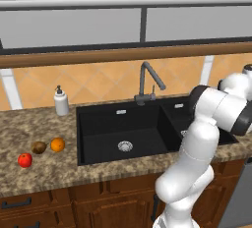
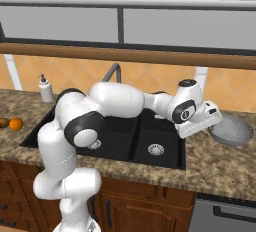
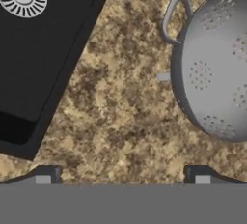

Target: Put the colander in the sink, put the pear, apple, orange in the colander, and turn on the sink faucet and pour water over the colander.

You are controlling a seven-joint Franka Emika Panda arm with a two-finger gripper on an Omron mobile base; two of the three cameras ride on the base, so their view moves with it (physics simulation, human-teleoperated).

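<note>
**First step: you are closing in on the colander, nothing moved yet**

You are on the opening step. The colander (image 2: pixel 231 130) sits on the granite surface (image 3: pixel 120 112) to the right of the sink (image 2: pixel 150 136), apart from the basin's edge, and it looks to be standing mouth-up, since the hand view shows its rounded perforated inside and one loop handle. Your gripper (image 3: pixel 122 175) hangs above the bare stone between sink and colander, its jaws spread wide and holding nothing.

Judging from this, your next move calls for shifting toward the colander and coming down on something thin enough to pinch: the rim or the loop handle, as the bowl itself looks too broad for the jaws. Then you lift it across into a basin.

The pear (image 1: pixel 39 147), the orange (image 1: pixel 57 144) and the apple (image 1: pixel 25 160) wait in a small cluster on the surface left of the sink, well apart from the colander. The sink faucet (image 1: pixel 146 82) stands behind the basins, well apart from the soap dispenser (image 1: pixel 61 101).

What you cannot see well: the colander is cut off at the hand view's right edge, so its second handle is out of sight. In the right base view your own wrist covers its near side and the arm hides most of the faucet.
</note>
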